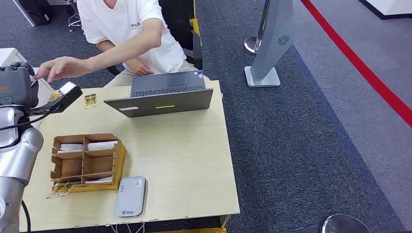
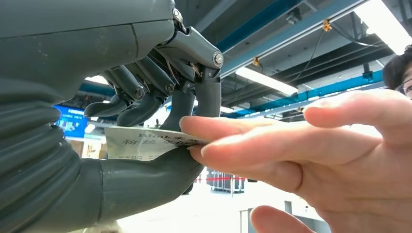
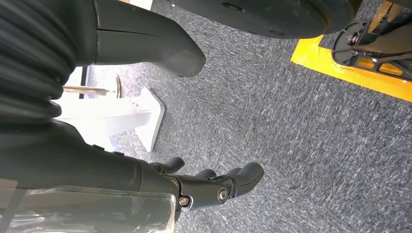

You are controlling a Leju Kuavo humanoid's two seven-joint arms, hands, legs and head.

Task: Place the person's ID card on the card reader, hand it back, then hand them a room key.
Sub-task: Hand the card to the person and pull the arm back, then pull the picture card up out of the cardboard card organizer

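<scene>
At the upper left of the head view the robot's left hand (image 1: 60, 99) is raised above the far left corner of the wooden table (image 1: 184, 160), and the left wrist view shows its thumb and dark fingers (image 2: 209, 99) pinching a white printed card (image 2: 141, 144). The person's hand (image 2: 301, 150) comes in from the right of that frame, with fingertips laid over and under the card's free end. The person (image 1: 128, 29) sits behind an open laptop (image 1: 163, 94) at top centre. At lower left sits a cardboard card organizer (image 1: 85, 162), with a grey card reader (image 1: 131, 196) just beside it. The right hand (image 3: 214, 187) hangs over blue carpet (image 3: 291, 136), fingers loosely bent and holding nothing.
</scene>
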